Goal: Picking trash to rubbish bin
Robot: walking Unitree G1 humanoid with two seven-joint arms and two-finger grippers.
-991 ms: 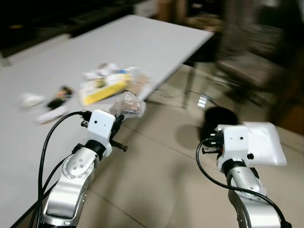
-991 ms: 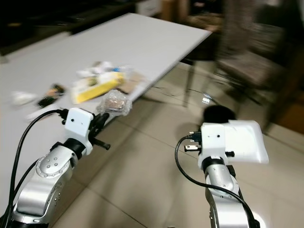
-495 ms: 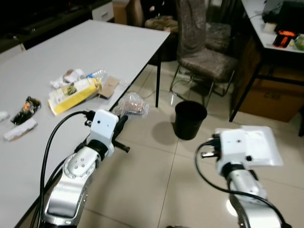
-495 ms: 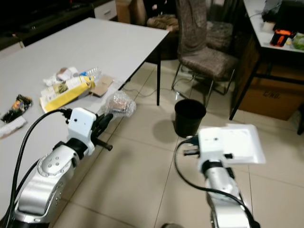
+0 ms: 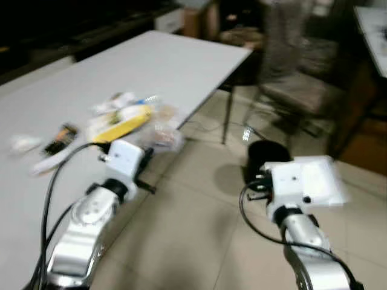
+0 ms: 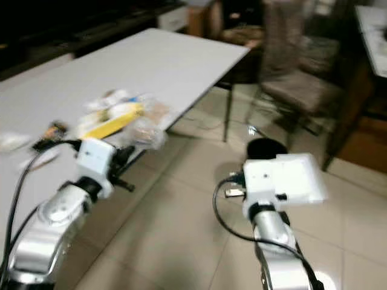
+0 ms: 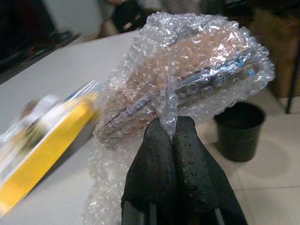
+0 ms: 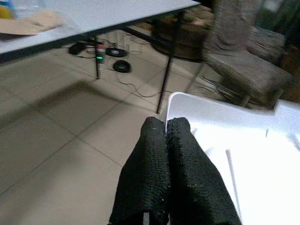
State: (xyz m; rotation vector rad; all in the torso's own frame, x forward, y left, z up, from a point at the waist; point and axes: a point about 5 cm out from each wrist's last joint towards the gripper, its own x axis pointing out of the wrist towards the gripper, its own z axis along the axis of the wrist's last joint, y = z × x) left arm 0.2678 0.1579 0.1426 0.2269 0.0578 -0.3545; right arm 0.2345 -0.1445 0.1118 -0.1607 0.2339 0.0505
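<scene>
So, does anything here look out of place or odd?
Litter lies scattered on the white table: a yellow packet and wrappers. The left gripper pinches crumpled bubble wrap; the right gripper holds a white tray.

We see a crumpled wad of clear bubble wrap [image 7: 187,79] with something brownish and a silvery strip inside, pinched at its lower edge between the closed fingers of the left gripper [image 7: 171,133] and held up just off the table's near edge. A white flat foam tray [image 8: 243,154] is clamped at its rim by the right gripper [image 8: 166,126], fingers pressed together, held out over the tiled floor. The rubbish bin [image 5: 264,158] is a small black round bucket, upright on the floor ahead, partly hidden behind the tray in the head views.
</scene>
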